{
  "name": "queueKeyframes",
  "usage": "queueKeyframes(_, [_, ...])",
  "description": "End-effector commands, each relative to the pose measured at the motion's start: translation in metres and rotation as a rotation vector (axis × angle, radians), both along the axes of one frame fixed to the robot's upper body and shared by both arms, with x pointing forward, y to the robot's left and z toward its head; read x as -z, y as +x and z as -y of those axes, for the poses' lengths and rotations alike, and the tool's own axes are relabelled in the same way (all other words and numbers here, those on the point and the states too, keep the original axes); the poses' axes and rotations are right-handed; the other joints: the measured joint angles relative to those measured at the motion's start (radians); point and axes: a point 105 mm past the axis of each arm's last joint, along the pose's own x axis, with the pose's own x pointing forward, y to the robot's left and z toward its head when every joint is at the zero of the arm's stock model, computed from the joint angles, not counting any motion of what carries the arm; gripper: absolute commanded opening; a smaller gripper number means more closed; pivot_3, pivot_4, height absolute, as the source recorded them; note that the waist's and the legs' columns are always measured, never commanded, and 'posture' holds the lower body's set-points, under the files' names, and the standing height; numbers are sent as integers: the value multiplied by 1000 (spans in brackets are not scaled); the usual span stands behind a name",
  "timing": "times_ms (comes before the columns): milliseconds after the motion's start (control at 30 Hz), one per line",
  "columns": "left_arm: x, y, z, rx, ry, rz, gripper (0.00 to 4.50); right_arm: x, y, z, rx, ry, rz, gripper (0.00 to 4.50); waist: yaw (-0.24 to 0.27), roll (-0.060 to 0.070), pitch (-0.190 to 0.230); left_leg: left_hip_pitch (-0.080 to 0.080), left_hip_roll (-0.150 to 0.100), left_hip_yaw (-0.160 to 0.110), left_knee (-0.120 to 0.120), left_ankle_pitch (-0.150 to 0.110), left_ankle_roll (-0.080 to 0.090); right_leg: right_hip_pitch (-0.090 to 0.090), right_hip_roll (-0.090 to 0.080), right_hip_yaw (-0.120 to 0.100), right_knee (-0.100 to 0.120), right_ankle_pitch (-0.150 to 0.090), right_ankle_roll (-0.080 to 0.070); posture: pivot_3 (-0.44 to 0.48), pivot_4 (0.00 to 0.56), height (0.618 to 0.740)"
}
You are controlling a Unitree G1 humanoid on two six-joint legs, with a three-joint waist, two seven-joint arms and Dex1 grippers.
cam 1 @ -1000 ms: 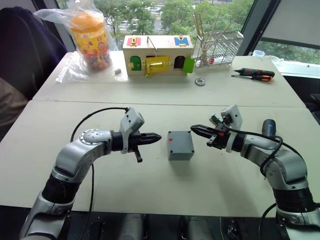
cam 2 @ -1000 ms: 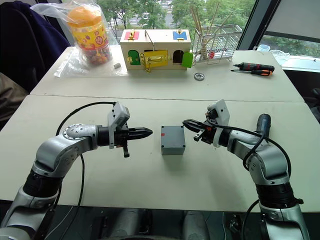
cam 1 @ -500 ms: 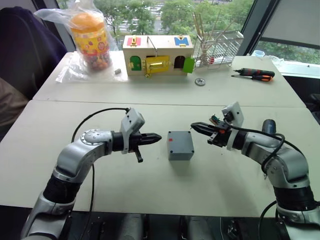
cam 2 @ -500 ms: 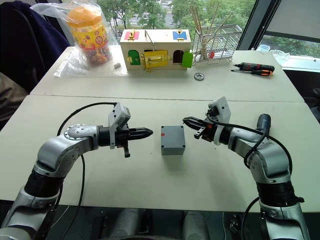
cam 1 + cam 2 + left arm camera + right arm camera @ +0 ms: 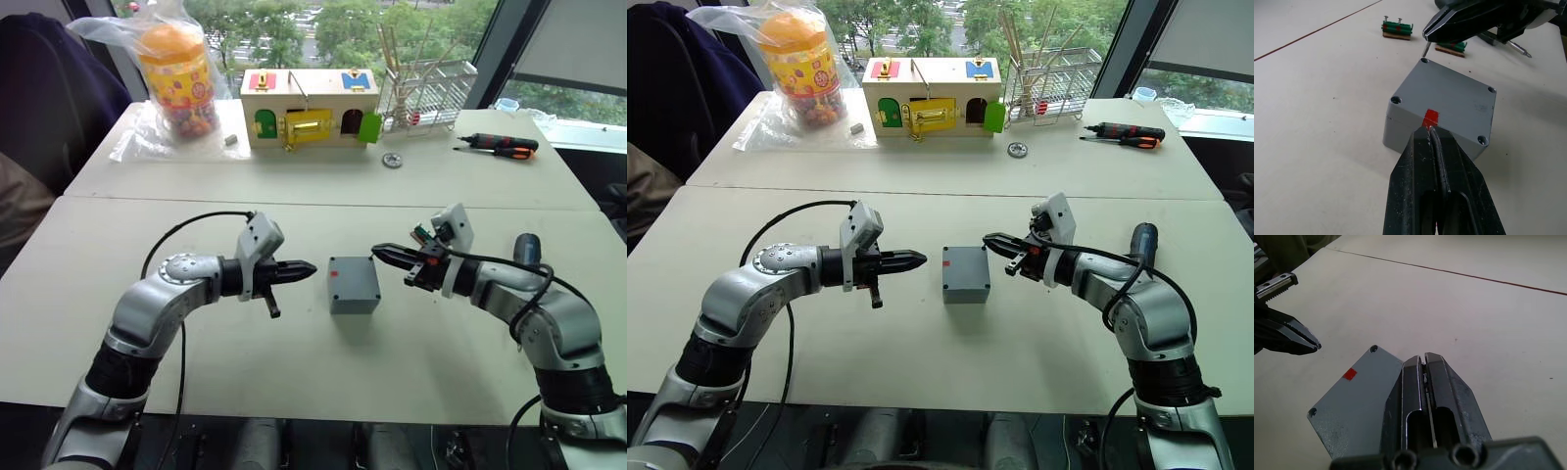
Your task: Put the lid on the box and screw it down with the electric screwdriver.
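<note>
Beige table (image 5: 294, 362) bearing the lidded box (image 5: 353, 284), windows behind.

Surface: two pale tables (image 5: 294, 186) pushed together.
Near table: the box (image 5: 353, 284) with the lid (image 5: 1452, 100) on; the electric screwdriver (image 5: 527, 249) right of it.
Far table, behind the box: wooden box (image 5: 309, 108), bagged jar (image 5: 176, 78), wire rack (image 5: 426, 93), hand screwdriver (image 5: 500, 145), small gear (image 5: 393, 161).

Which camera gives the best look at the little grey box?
The left wrist view: the box sits close, lid on, red mark and four corner holes plain. Both eye views show it small between the grippers; the right wrist view hides part behind its fingers.
</note>
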Motion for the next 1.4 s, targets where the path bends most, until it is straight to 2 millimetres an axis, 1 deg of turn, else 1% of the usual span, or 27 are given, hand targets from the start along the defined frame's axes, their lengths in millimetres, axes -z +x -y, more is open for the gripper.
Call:
queueKeyframes(33, [-7, -3, 3, 17, -19, 37, 0, -8, -2, -1, -13, -1, 41, 23, 0, 0, 0, 0, 0, 0, 0, 0, 0, 0, 0, 0, 0, 0, 0, 0, 150, 706])
queueKeyframes(367, [-12, -2, 3, 18, -25, 57, 0, -1, 0, -1, -10, -24, 27, 23, 0, 0, 0, 0, 0, 0, 0, 0, 0, 0, 0, 0, 0, 0, 0, 0, 150, 706])
queueKeyframes(567, [-24, 0, 4, 4, -58, 117, 0, 2, 2, -1, -13, -38, 19, 23, 0, 0, 0, 0, 0, 0, 0, 0, 0, 0, 0, 0, 0, 0, 0, 0, 150, 706])
queueKeyframes(667, [-30, 3, 2, -23, -66, 174, 0, 2, 3, -1, -14, -37, 18, 868, 0, 0, 0, 0, 0, 0, 0, 0, 0, 0, 0, 0, 0, 0, 0, 0, 150, 706])
queueKeyframes(700, [-32, 4, 2, -34, -69, 194, 0, 2, 3, -1, -14, -36, 19, 1270, 0, 0, 0, 0, 0, 0, 0, 0, 0, 0, 0, 0, 0, 0, 0, 0, 150, 706])
queueKeyframes(767, [-34, 9, -1, -83, -55, 238, 0, -1, 5, 0, -4, -39, 32, 2353, 0, 0, 0, 0, 0, 0, 0, 0, 0, 0, 0, 0, 0, 0, 0, 0, 150, 706])
queueKeyframes(867, [-38, 13, -2, -127, -47, 298, 0, -7, 8, 3, 15, -26, 53, 3826, 0, 0, 0, 0, 0, 0, 0, 0, 0, 0, 0, 0, 0, 0, 0, 0, 150, 706])
queueKeyframes(900, [-42, 12, -2, -120, -61, 325, 0, -15, 9, 6, 37, -3, 76, 4180, 0, 0, 0, 0, 0, 0, 0, 0, 0, 0, 0, 0, 0, 0, 0, 0, 150, 706])
queueKeyframes(933, [-44, 11, -2, -114, -71, 343, 0, -20, 10, 9, 53, 13, 92, 4180, 1, 0, 0, 0, 0, 0, 0, 0, 0, 0, 0, 0, 0, 0, 0, 0, 150, 706])
queueKeyframes(967, [-42, 9, -1, -85, -67, 322, 0, -28, 10, 15, 68, 27, 103, 4180, 2, 0, 0, 0, 0, 0, 0, 0, 0, 0, 0, 0, 0, 0, 0, 0, 150, 706])
queueKeyframes(1033, [-36, 2, 0, 15, -61, 205, 0, -43, 8, 28, 105, 42, 121, 4180, 1, 0, 0, 0, 0, 0, 0, 0, 0, 0, 0, 0, 0, 0, 0, 0, 150, 706])
queueKeyframes(1067, [-35, -2, 1, 56, -64, 163, 0, -50, 6, 36, 122, 48, 124, 4180, 3, 0, 0, 0, 0, 0, 0, 0, 0, 0, 0, 0, 0, 0, 0, 0, 150, 706])
queueKeyframes(1133, [-38, -6, 2, 107, -61, 133, 0, -61, 4, 53, 171, 43, 119, 4180, 2, 0, 0, 0, 0, 0, 0, 0, 0, 0, 0, 0, 0, 0, 0, 0, 150, 706])
queueKeyframes(1167, [-39, -13, 4, 158, -47, 130, 0, -63, 3, 69, 217, -7, 87, 4180, 2, 0, 0, 0, 0, 0, 0, 0, 0, 0, 0, 0, 0, 0, 0, 0, 150, 706])
queueKeyframes(1200, [-39, -18, 6, 200, -30, 128, 0, -63, 2, 83, 258, -50, 55, 4351, 1, 1, 0, 0, 0, 0, 0, 0, 0, 0, 0, 0, 0, 0, 0, 0, 150, 706])
queueKeyframes(1267, [-38, -28, 11, 281, 4, 125, 0, -66, 0, 116, 373, -145, -35, 4351, 1, 1, 1, 0, 0, 0, 0, 0, 0, 0, 0, 0, -1, 0, 0, 0, 150, 706])
queueKeyframes(1300, [-37, -32, 13, 313, 14, 125, 0, -67, -2, 130, 433, -152, -103, 4351, 0, 1, 1, 0, 0, 0, -1, 0, 0, 0, 0, 0, -1, 0, 0, 0, 150, 706])
queueKeyframes(1333, [-36, -35, 16, 341, 22, 125, 0, -66, -6, 142, 480, -161, -195, 4351, -1, 1, 1, 0, 0, 1, -1, 0, 1, 0, 0, 0, -1, 0, 0, 0, 150, 706])
queueKeyframes(1400, [-35, -40, 23, 381, 22, 131, 0, -61, -18, 156, 523, -203, -337, 4351, -1, 1, 1, 0, 0, 1, 0, 0, 1, -1, -1, 0, -1, 0, 0, 0, 150, 706])
